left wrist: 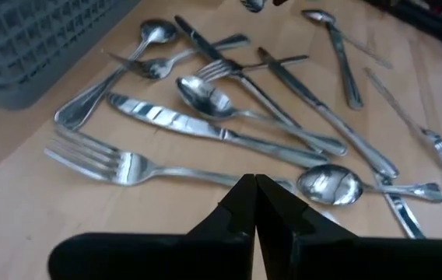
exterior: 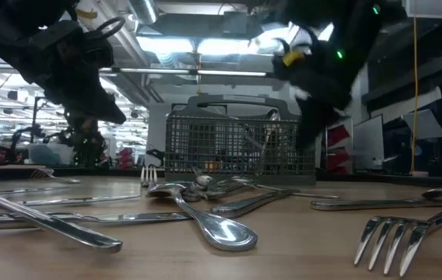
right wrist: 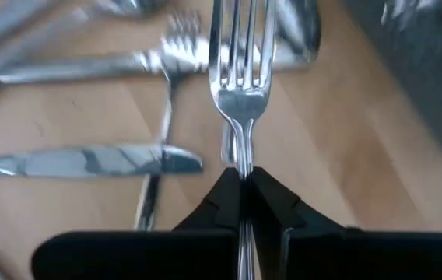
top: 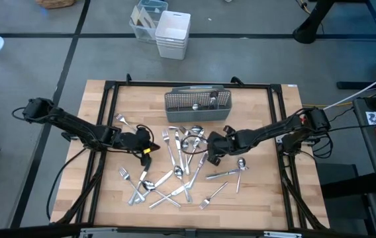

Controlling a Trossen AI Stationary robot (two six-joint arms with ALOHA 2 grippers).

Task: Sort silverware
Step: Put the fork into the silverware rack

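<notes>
Right wrist view alone shows right pincer grasping fork by its handle; left pincer clenched, empty.

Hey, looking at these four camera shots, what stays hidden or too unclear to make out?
- Caddy contents: high view too small, mesh blocks low view.
- Fork handle: hidden between the right claw fingers, right wrist view.
- Left claw: shut; holding anything, unclear.
- Pile piece count: overlapping, high view.

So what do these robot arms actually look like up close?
Two slim, dark, jointed arms: the left arm and the right arm, each trailing black cables. The left gripper carries a small yellow marking. Each ends in jaws made of two black, wedge-shaped fingers.
</notes>
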